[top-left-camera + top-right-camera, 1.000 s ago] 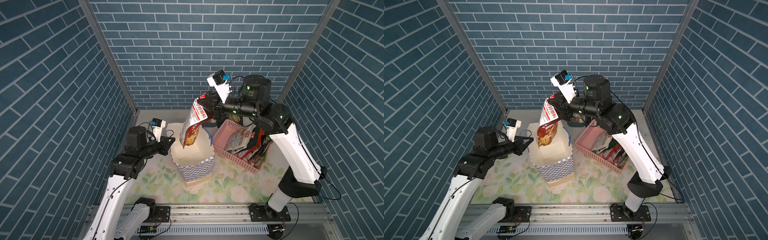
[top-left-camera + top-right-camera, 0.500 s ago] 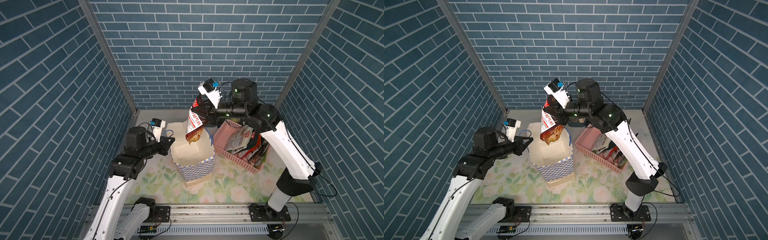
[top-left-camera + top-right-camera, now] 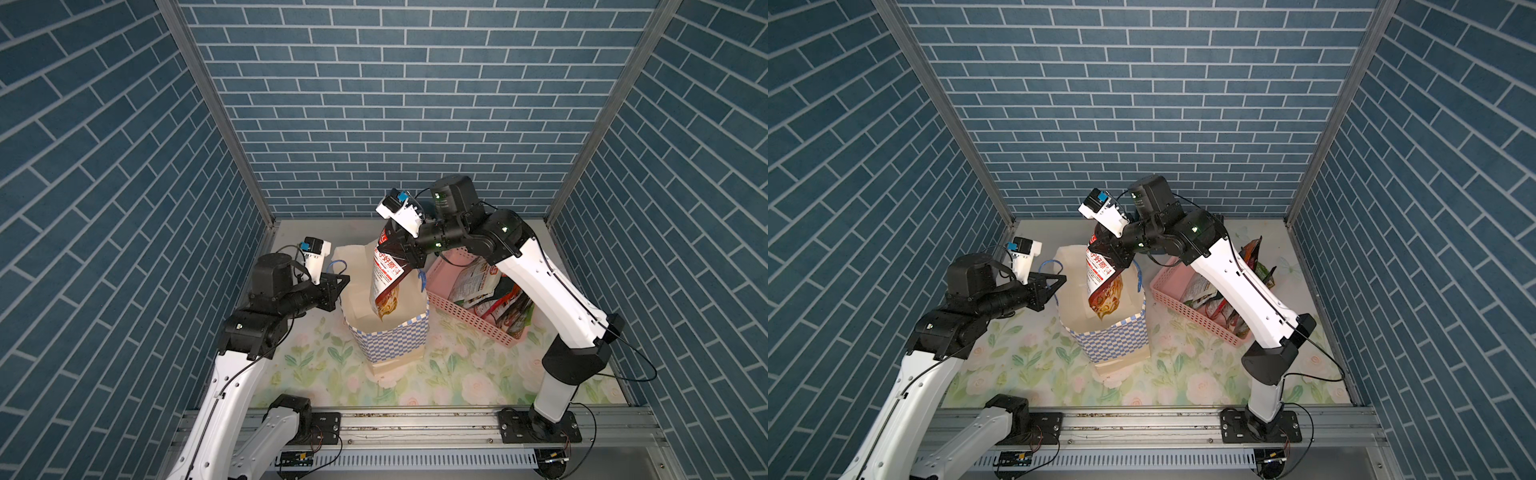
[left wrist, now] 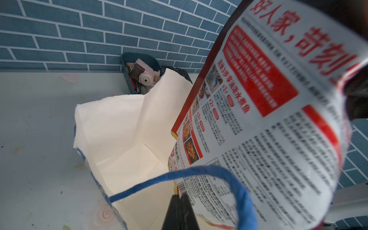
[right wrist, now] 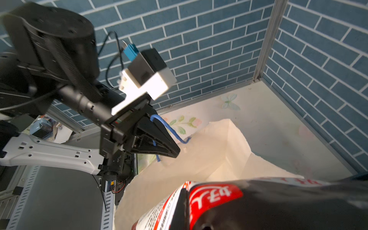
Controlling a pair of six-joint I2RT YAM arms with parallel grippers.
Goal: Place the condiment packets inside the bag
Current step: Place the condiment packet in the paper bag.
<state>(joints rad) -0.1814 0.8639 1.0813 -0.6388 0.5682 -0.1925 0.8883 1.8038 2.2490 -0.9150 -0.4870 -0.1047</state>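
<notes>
Feeding the tall blue-and-white checkered paper bag (image 3: 390, 338) a glossy red-and-white foil condiment packet (image 3: 384, 282), partway in.
The packet hung upright, its lower end inside the mouth and its top clamped in the right gripper (image 3: 405, 255), that arm bent over the bag. The left gripper (image 3: 343, 284), jaws together, sat at the rim, possibly pinching it. The next move would call for lowering further, then letting go.

table (image 3: 457, 374): pale cloth printed with pink flowers and green leaves. standing on it:
- paper bag (image 3: 390, 336), blue-and-white checkered, upright, mouth open, near the middle.
- pink perforated basket (image 3: 469, 320), just beside the bag on the robot's right.
- dark blue tub (image 4: 127, 59), against the back wall.
</notes>
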